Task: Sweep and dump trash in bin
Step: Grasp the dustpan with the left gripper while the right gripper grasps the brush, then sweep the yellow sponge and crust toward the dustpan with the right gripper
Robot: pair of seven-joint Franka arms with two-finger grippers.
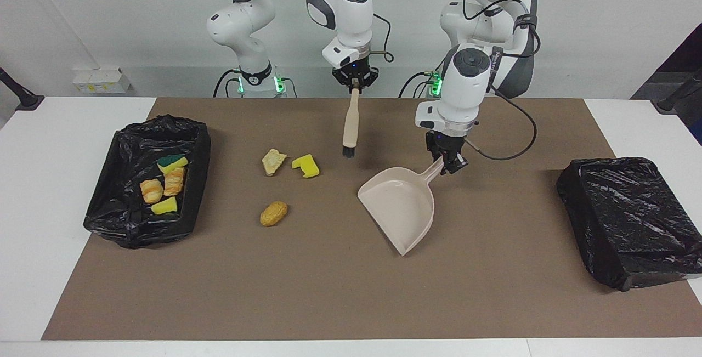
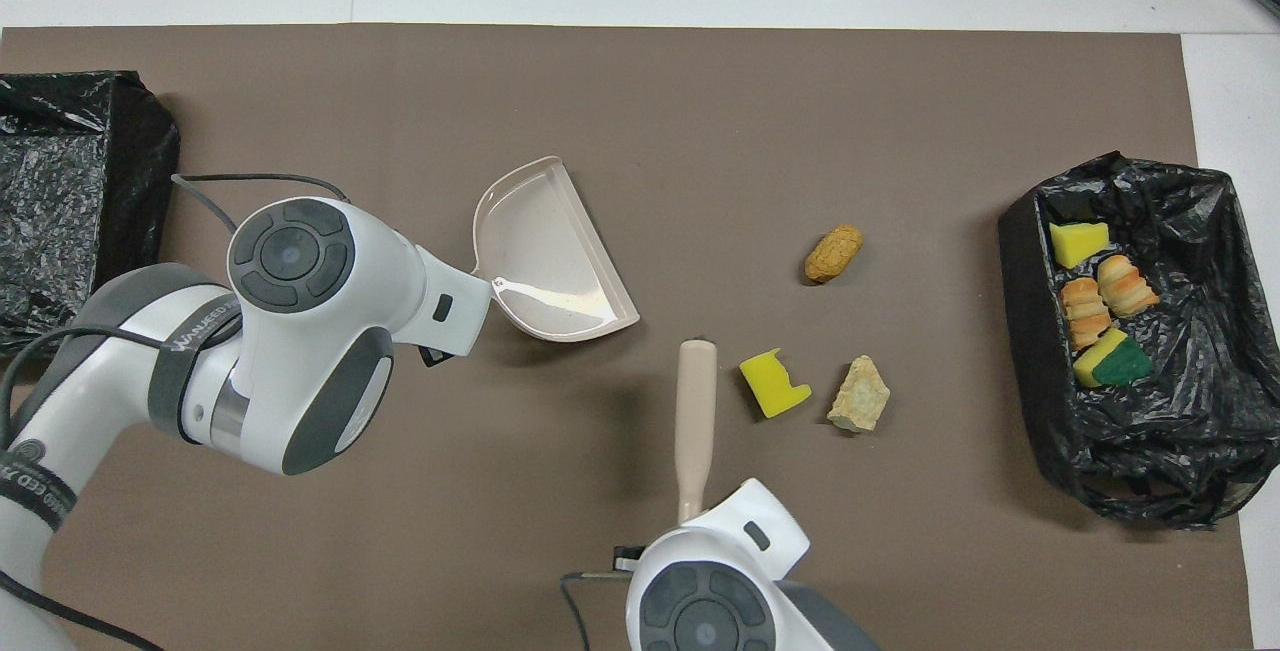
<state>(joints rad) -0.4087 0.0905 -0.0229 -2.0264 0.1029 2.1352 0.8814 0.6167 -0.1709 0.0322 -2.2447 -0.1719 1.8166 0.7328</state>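
Dustpan (image 1: 403, 209) aloft – three scraps (image 1: 273, 213) loose

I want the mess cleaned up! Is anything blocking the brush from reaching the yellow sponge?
Nothing visible. The right gripper holds the brush up in the air, bristles down, over bare mat beside the yellow sponge. The dustpan in the left gripper is off toward the left arm's end.

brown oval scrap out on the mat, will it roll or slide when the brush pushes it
The oval scrap looks rounded and stubby, so it will probably roll or spin rather than slide straight. It seems small and probably light, so a gentle push from the brush should move it. Nothing on the flat mat stands near enough to stop a stray roll.
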